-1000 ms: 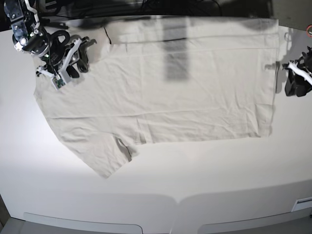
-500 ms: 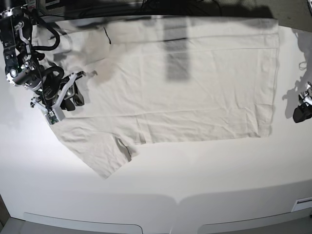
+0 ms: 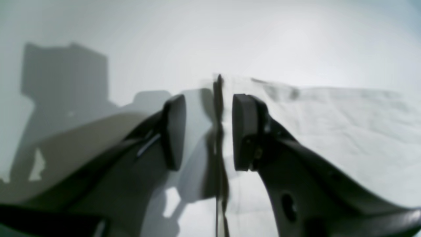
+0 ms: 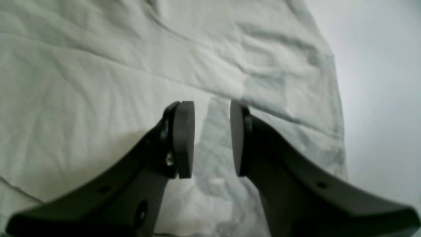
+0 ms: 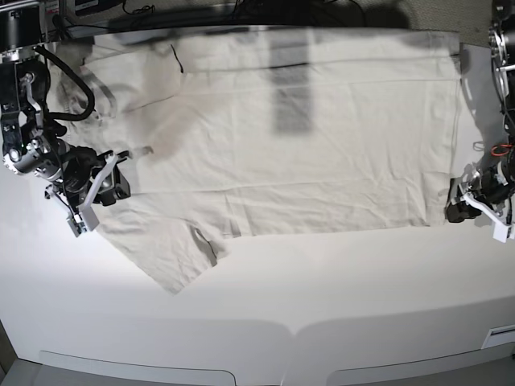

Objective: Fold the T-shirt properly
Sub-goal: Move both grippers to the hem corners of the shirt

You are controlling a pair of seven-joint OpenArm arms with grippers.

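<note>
The off-white T-shirt (image 5: 306, 153) lies spread flat on the white table (image 5: 338, 297), hem toward the right and one short sleeve (image 5: 165, 253) pointing to the front left. My right gripper (image 5: 111, 186) is open, high over the cloth near that sleeve's shoulder; in the right wrist view (image 4: 212, 138) wrinkled shirt fabric (image 4: 98, 75) fills the space under the fingers. My left gripper (image 5: 453, 211) is open at the shirt's front right hem corner; in the left wrist view (image 3: 209, 131) the shirt's edge (image 3: 219, 108) runs between the two pads, with fabric (image 3: 345, 131) to the right.
Dark cables and equipment (image 5: 265, 10) lie along the table's far edge. A grey shadow patch (image 5: 292, 96) falls on the shirt's middle. Bare white table stretches in front of the shirt toward the front edge (image 5: 290, 330).
Both arms moved toward the table's front. The right gripper slid from the upper left shoulder area down to the sleeve side; the left gripper dropped to the shirt's front right hem corner.
</note>
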